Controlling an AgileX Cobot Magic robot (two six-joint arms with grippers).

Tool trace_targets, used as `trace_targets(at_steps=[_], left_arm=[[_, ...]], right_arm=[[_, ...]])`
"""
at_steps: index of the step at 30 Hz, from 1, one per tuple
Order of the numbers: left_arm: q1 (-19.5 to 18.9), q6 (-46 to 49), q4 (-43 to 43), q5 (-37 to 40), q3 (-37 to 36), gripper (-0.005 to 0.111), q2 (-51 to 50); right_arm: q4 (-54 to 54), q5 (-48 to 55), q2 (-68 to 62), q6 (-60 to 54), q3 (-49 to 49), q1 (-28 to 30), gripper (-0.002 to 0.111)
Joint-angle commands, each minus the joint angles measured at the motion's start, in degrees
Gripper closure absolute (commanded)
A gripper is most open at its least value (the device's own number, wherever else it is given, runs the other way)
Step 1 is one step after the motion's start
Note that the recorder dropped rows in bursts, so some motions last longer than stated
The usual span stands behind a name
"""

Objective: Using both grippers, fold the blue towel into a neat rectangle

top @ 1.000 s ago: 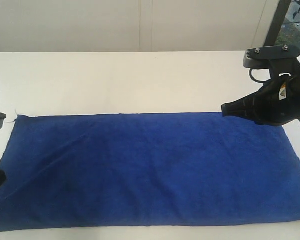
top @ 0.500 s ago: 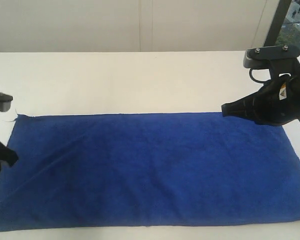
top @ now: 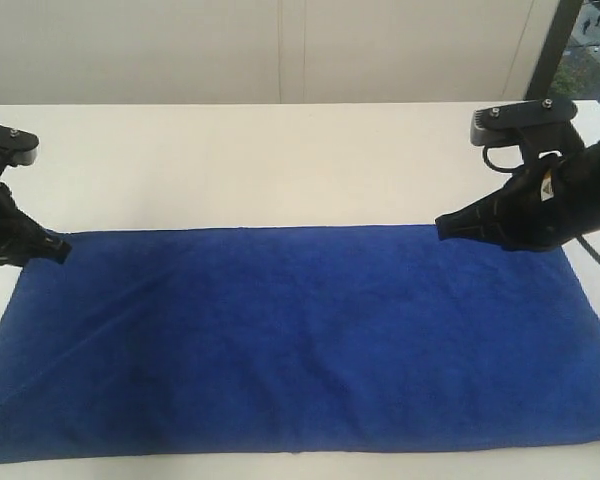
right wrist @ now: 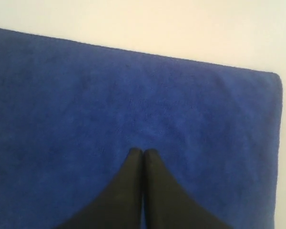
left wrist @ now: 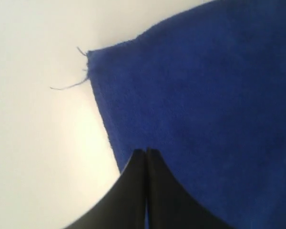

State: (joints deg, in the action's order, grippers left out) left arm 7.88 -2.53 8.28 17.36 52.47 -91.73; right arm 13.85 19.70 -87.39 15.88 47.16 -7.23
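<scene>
in the exterior view the left gripper point(top: 58, 250) sits at about 10 o'clock from the middle of the blue towel point(top: 300, 340), its tip at the towel's far left corner. in the left wrist view its black fingers point(left wrist: 133, 191) are pressed together with only a hairline between them, tips over the cloth just inside the side edge; whether any cloth is nipped i cannot tell. a loose thread point(left wrist: 66, 87) trails from that corner onto the white table point(top: 280, 160). the towel lies flat, spread wide, with a faint diagonal crease on its left part. at about 2 o'clock the right gripper point(top: 442, 226) meets the far edge, inward of the far right corner, its fingers likewise closed tight over the cloth.
</scene>
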Motion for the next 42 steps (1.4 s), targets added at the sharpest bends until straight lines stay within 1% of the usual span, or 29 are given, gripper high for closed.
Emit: trace_targets(at_steps=[1,7,17,21,24,30,40,42], left_arm=[[-1.6,0.01,-0.09,-1.37,2.49,0.107,-3.69],[-1.6,0.01,-0.09,-1.13,6.26,0.107,-9.97],[-1.6,0.01,2.04,-3.41,10.48,0.107,-16.57],[-1.6,0.01,3.99,-5.31,10.97,0.107,-18.72],[-2.01,0.01,5.23,-7.08,10.97,0.107,-19.85],[-4.39,-0.1,5.64,-8.24,10.97,0.107,-21.46],[-4.41,-0.1,5.64,-8.39,10.97,0.107,-21.46],[-4.41,-0.1,5.64,-7.21,10.97,0.107,-21.27]], right_arm=[[1.29,-0.11,-4.43,-0.59,2.92,3.38,0.108],[1.52,-0.72,-11.37,-0.47,5.38,8.94,0.108],[4.53,-7.82,-17.73,-0.68,7.13,14.52,0.108],[5.22,-9.68,-19.73,-0.68,7.13,16.37,0.108],[5.34,-10.13,-20.4,-0.68,7.13,17.08,0.108],[6.33,-11.32,-22.06,-0.68,7.13,17.58,0.108],[6.33,-13.96,-22.17,-0.68,7.13,17.58,0.108],[6.33,-13.96,-22.05,-0.79,7.13,17.58,0.108]])
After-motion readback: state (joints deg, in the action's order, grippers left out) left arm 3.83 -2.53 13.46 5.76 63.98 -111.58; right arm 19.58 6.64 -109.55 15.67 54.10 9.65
